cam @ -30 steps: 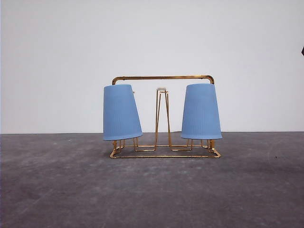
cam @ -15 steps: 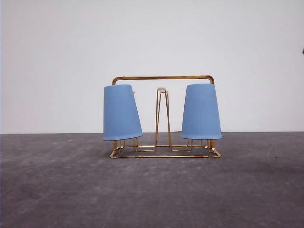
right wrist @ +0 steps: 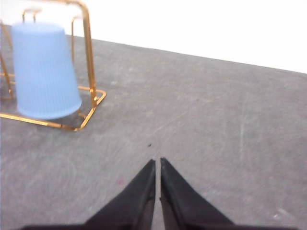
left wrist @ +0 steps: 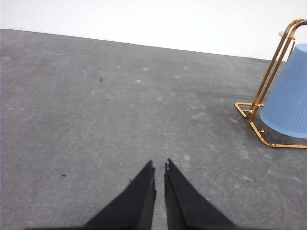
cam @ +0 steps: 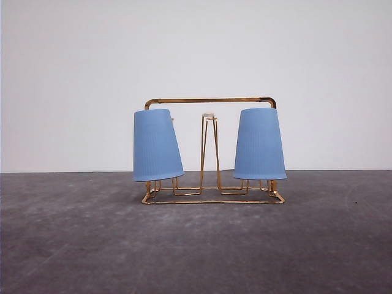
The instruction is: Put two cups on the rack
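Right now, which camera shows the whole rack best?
The front view: the rack stands whole, a cup upside down at each end. The left wrist view catches one end with a cup; the right wrist view the other end.

**No readable text anywhere**

No word, label, brand, number or sign can be read in any view. The two light blue ribbed plastic cups (cam: pixel 157 146) (cam: pixel 260 144) carry only fine vertical ribbing, the gold thin-wire rack (cam: pixel 210 100) holding them is bare metal, and the grey desk (cam: pixel 196 245) under the rack is unmarked.
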